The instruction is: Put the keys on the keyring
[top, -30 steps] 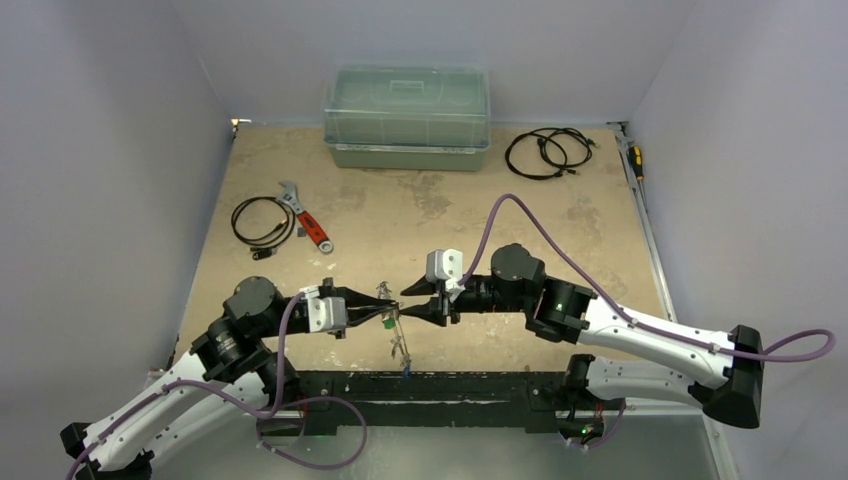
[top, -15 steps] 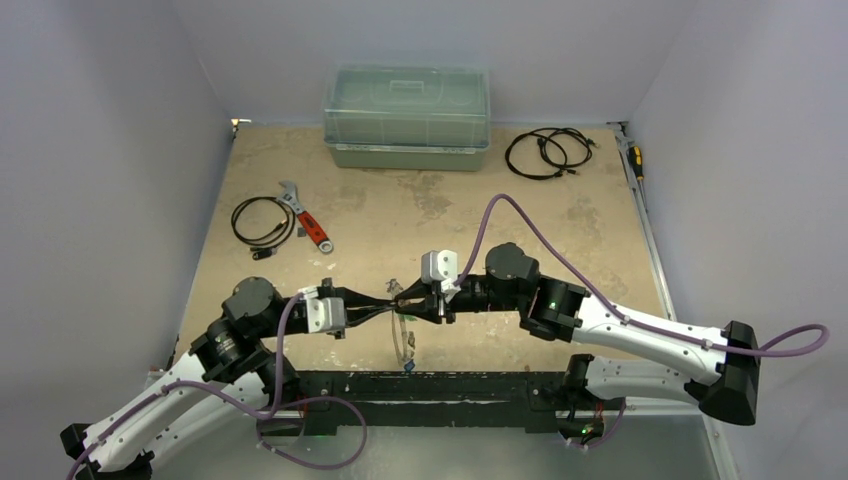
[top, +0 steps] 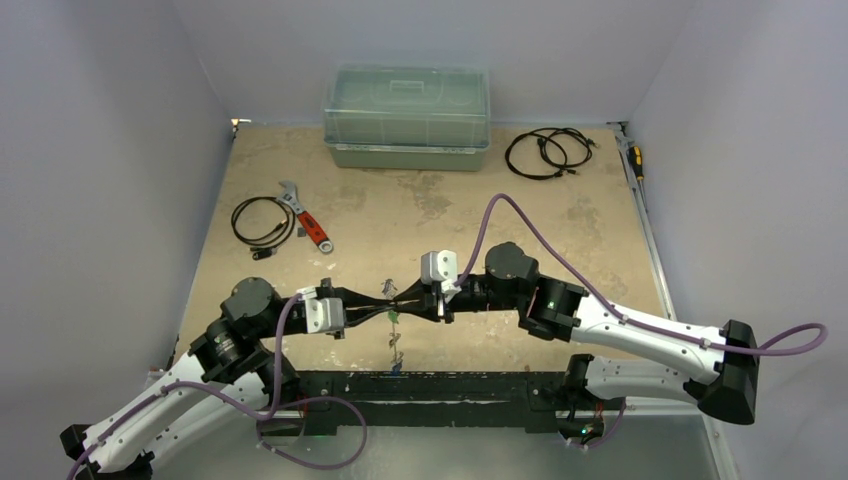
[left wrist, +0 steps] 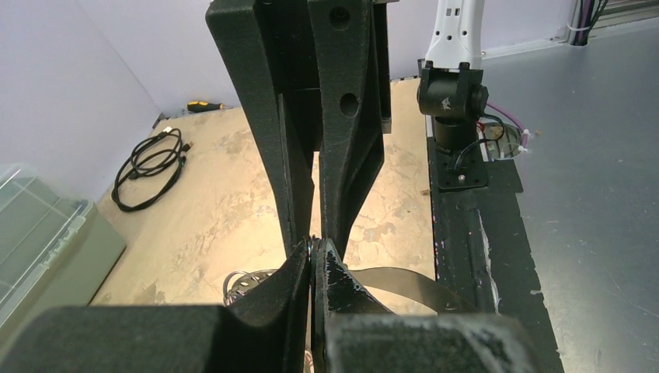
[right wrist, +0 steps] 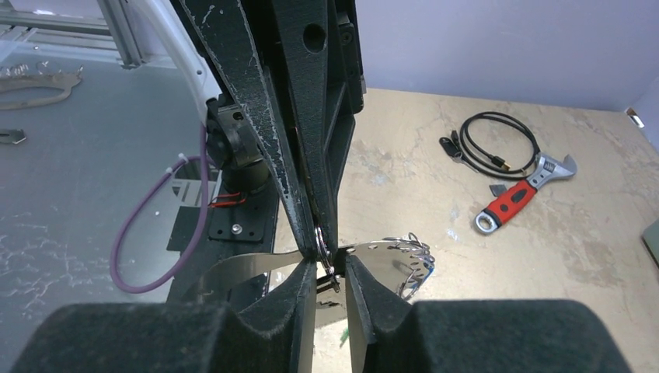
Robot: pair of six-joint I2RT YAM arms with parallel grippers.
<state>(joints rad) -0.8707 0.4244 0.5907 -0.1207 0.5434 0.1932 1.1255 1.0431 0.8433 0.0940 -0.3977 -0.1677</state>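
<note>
The keyring (right wrist: 249, 268) is held in the air over the near part of the bench (top: 450, 220), keys (top: 396, 345) dangling beneath it, with the left end effector (left wrist: 312, 260) and right end effector (right wrist: 330, 272) meeting tip to tip, the left pinched tight on its thin metal and the right still closing.

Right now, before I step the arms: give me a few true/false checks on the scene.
1. The left gripper and the right gripper meet tip to tip. True.
2. The keyring lies flat on the table. False: it is held up in the air at the gripper tips.
3. The wrench lies on the right half of the table. False: it is on the left half.
4. The box at the far edge has its lid shut. True.
</note>
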